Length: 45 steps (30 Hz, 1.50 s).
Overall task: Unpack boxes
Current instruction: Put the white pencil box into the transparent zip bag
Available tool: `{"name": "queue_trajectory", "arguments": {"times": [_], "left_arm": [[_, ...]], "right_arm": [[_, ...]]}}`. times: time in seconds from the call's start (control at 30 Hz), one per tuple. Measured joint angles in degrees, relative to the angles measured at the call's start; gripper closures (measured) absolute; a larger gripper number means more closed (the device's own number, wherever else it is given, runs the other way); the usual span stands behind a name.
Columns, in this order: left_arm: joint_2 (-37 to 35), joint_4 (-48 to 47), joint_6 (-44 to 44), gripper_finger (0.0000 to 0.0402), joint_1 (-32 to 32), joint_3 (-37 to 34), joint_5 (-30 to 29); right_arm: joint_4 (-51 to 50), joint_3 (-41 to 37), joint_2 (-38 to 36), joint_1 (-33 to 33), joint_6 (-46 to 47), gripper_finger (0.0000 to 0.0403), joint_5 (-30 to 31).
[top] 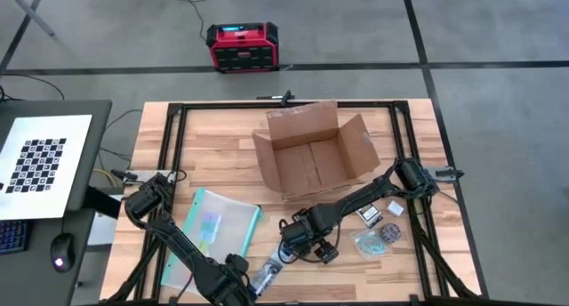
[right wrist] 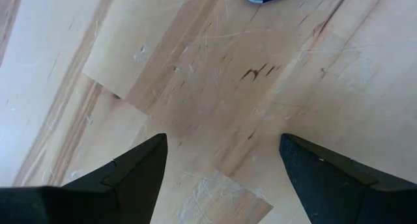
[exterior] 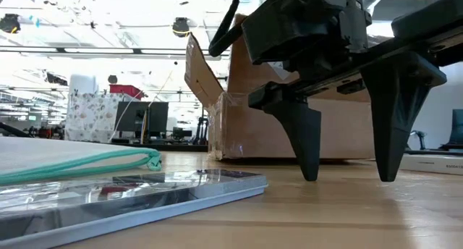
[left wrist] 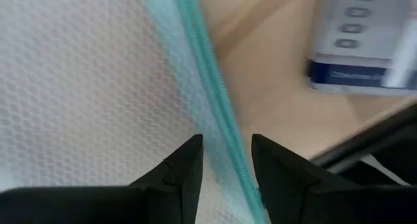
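Your box (top: 313, 155) sits open at upper centre of the worktop (top: 222, 146). Right end effector (top: 307, 244) hovers wide and empty; left end effector (left wrist: 227, 165) straddles the pouch (top: 209, 230) edge narrowly. Lift clear before reaching in.

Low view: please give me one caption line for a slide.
Right gripper hangs open, fingertips at the bare table, before the cardboard box.

Low view: the box (exterior: 289, 126) stands partly hidden behind the right hand (exterior: 351, 178). Left wrist view: a blue-and-white carton (left wrist: 365, 42) is blurred and cut by the edge. High view: small items (top: 378, 226) near the bench's right side are unidentifiable.
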Motion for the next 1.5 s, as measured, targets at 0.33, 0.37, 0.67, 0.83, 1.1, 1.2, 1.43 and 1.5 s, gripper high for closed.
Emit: {"name": "queue_trajectory", "arguments": {"times": [0.33,0.37,0.67,0.83,1.1,1.2,1.43,1.5], "left_arm": [[-0.2,2.1,-0.5,0.0290,-0.1,-2.5,2.4],[-0.2,2.1,-0.5,0.0294,-0.1,-2.5,2.4],[-2.6,4.4,-0.6,0.0312,-0.1,-2.7,3.3],[-2.8,7.4,-1.6,0.0312,-1.1,-2.6,4.3],[-2.8,4.3,-7.0,0.0312,-3.2,-2.6,5.1],[-2.8,5.2,-7.0,0.0312,-3.2,-2.6,4.6],[-2.0,5.6,-7.2,0.0312,-3.2,-3.4,3.8],[-1.7,5.5,-6.8,0.0312,-3.2,-3.4,4.2]], "right_arm": [[-0.2,0.0,0.0,0.0,0.0,0.0112,0.0],[-0.2,0.0,0.0,0.0,0.0,0.0112,0.0],[-0.1,0.0,0.0,-0.1,0.0,0.0112,0.0],[-0.2,0.0,0.0,-0.2,0.0,0.0112,0.0],[0.0,0.0,0.0,-0.4,-0.3,0.0112,0.0],[0.2,0.0,0.0,-0.4,-0.4,0.0112,0.0],[0.1,0.0,0.0,-0.4,-0.9,0.0112,0.0],[0.1,0.0,0.0,-0.5,-0.9,0.0112,0.0]]}}
